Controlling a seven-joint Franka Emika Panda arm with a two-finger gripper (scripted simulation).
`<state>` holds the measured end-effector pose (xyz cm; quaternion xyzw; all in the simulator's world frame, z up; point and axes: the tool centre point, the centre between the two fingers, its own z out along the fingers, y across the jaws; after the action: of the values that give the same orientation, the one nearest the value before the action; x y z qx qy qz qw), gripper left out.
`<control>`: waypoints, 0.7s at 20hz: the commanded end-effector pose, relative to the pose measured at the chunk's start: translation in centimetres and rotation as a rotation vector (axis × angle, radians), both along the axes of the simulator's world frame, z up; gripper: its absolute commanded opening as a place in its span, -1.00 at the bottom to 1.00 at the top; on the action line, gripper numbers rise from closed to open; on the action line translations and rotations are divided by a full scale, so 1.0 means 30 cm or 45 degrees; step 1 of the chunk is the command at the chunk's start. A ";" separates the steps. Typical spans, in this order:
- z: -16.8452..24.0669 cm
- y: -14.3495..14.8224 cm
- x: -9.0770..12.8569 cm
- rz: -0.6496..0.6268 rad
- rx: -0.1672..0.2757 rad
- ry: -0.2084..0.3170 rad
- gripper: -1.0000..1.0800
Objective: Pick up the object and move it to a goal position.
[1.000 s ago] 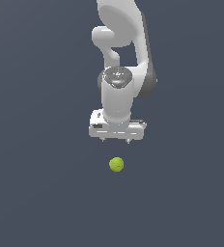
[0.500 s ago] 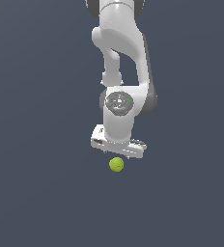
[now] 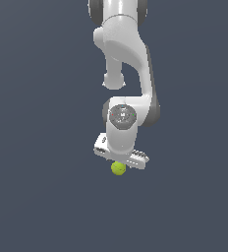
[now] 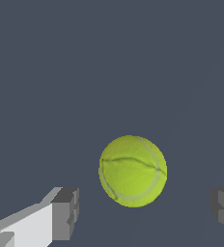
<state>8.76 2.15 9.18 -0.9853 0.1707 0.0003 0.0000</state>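
Note:
The object is a small yellow-green ball [image 3: 118, 169] with faint curved seam lines, resting on the dark grey floor. In the exterior view my white gripper [image 3: 121, 161] hangs directly over it, its underside almost at the ball's top. The wrist view shows the ball [image 4: 133, 171] large and close, lying in the gap between my two grey fingertips [image 4: 65, 213], which stand wide apart on either side without touching it. My gripper [image 4: 145, 212] is open.
The dark grey floor [image 3: 37, 197] stretches flat all around the ball, with no other objects or edges in view. The white arm [image 3: 126, 59] rises above the gripper.
The arm has lowered steadily over the last second. The gripper dropped from well above the ball to just over it, with the ball staying in place.

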 end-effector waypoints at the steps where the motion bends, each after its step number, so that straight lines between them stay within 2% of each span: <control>1: 0.000 0.000 0.000 0.000 0.000 0.000 0.92; 5: -0.022 0.000 0.000 -0.001 0.000 0.000 0.92; 14: -0.163 0.000 -0.002 -0.005 0.000 -0.001 0.92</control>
<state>8.67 2.15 4.80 -0.9850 0.1725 0.0007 -0.0002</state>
